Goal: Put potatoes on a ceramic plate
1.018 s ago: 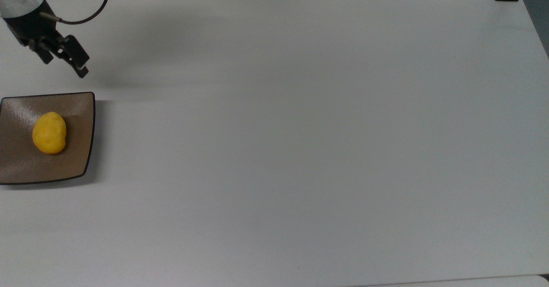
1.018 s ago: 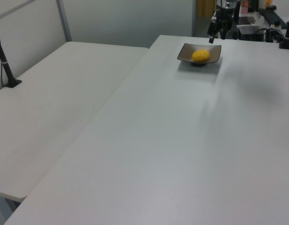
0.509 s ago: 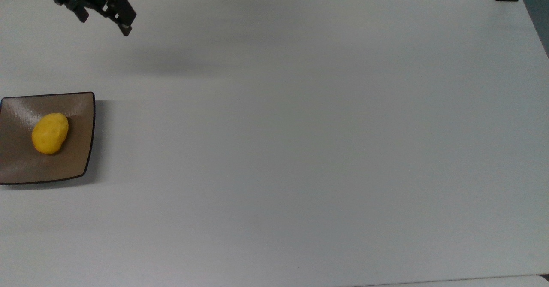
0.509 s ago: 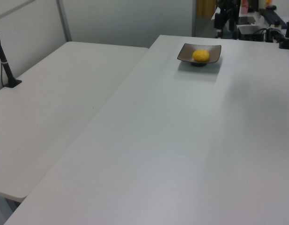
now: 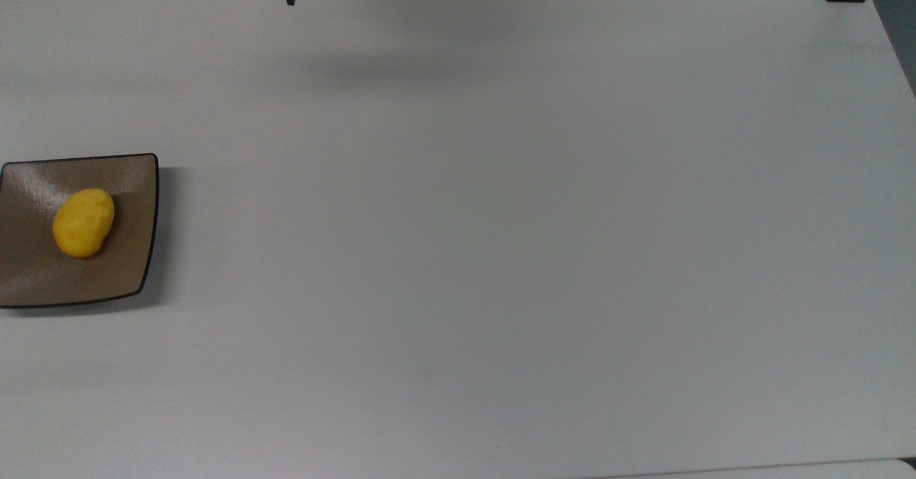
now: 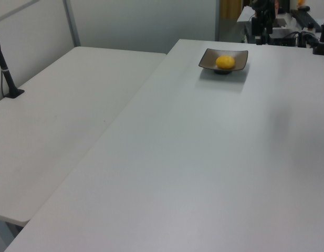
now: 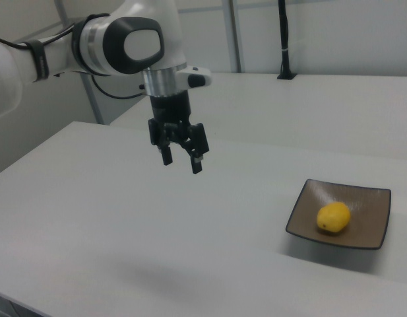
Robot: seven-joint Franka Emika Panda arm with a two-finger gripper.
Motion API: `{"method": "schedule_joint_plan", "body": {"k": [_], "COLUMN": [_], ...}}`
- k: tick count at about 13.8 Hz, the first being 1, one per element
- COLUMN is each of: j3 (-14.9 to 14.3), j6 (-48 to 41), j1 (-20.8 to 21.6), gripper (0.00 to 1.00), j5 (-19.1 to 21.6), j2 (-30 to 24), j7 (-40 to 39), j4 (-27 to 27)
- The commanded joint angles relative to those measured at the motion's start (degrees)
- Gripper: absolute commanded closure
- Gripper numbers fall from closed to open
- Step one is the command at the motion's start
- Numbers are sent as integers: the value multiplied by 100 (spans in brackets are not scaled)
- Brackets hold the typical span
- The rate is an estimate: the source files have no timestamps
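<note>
White table [image 5: 501, 250], potato [image 5: 83, 222] on brown plate [image 5: 136, 178], fingers [image 7: 180, 160] apart, empty

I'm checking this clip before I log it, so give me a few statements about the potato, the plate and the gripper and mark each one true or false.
1. The potato lies on the ceramic plate. True.
2. The gripper is shut on the potato. False: it is open, holds nothing and hangs above the table, apart from the plate.
3. In the right view the gripper is to the right view's left of the plate. True.
4. The plate is round and white. False: it is square and brown with a thin dark rim.
5. In the top view the plate sits at the top view's right edge. False: it sits at the top view's left edge.
</note>
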Motion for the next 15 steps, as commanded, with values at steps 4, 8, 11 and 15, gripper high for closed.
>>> {"method": "schedule_joint_plan", "body": {"k": [4, 8, 11, 15], "j3": [-38, -46, -126, -126], "j6": [1169, 1426, 1444, 1461], "j1": [594, 709, 709, 709], "gripper": [0, 0, 0, 0], "j5": [193, 264, 246, 264], "j2": [-566, -558, -540, -523], "j7": [100, 108, 108, 143], "j4": [-1259, -1410, -1358, -1358]}}
